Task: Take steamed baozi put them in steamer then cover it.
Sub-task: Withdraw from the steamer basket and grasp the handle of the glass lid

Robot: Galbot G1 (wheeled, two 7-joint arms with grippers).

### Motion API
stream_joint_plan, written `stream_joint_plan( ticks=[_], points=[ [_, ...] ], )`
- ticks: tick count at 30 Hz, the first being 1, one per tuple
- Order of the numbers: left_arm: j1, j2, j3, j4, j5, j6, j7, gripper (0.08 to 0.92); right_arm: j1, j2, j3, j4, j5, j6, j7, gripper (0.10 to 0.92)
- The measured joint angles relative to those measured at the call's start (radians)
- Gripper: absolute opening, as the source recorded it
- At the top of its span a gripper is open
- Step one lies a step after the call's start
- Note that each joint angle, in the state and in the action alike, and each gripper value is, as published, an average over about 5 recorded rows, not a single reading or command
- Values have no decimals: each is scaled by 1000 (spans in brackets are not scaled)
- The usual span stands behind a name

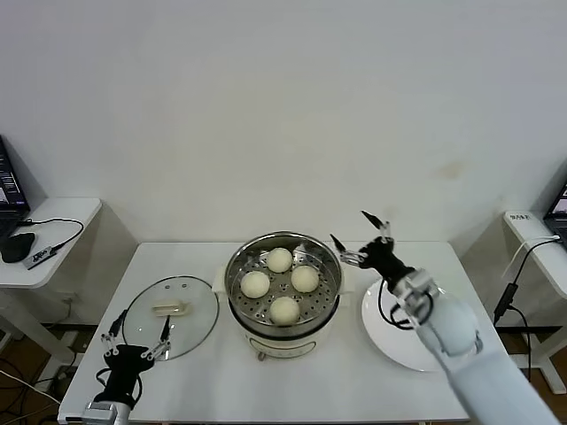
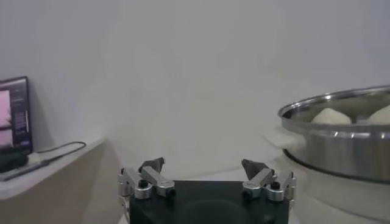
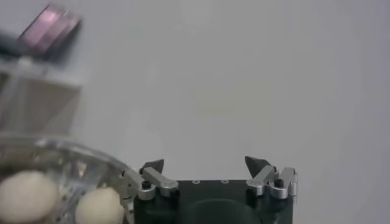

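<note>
Right claw (image 1: 361,237): spread wide, holding nothing. It hangs just beside the steamer's right rim, above the gap between pot and plate. Judged reason: clear of the pot, so the opening is free for the lid.

Left claw (image 1: 138,337): also spread wide and empty, raised over the near-left of the worktop (image 1: 354,390), just beside the near edge of the glass lid (image 1: 171,316). Judged reason: it is the arm nearest the lid, so the covering step likely falls to it.

Steamed baozi (image 1: 280,283): all four sit on the perforated tray inside the steamer (image 1: 283,343), spaced apart in a rough diamond. None remain elsewhere.

Steamer: centre of the worktop, uncovered.

Glass lid: lying flat on the worktop left of the steamer, cream handle (image 1: 173,309) upward, close to the pot's left side but apart from it.

Plate (image 1: 381,332): right of the steamer, bare where visible; the right arm partly hides it.

Task state (judgement): loading looks complete; covering is not yet done. The next move calls for a grip on the lid's handle, a narrow target on a flat glass disc.

Head view only: the lid, the plate, and the full count of four buns.

Left wrist view only: the steamer's steel wall side-on with two bun tops above the rim, and a side desk with a screen (image 2: 13,115). The lid is not in this view.

Right wrist view only: two buns close under the rim; the plate does not show.
</note>
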Motion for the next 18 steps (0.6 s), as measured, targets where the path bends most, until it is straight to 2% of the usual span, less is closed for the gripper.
stream_joint_plan(
  ticks=[10,18],
  points=[
    [-51,32,-61,113,375,-87,-37,823,-281,228,313,40,-51,72,-59,823],
    [-108,95,-64,243,718,-104,-64,823,-397,335,430,40,-91,106,-72,823]
  ],
)
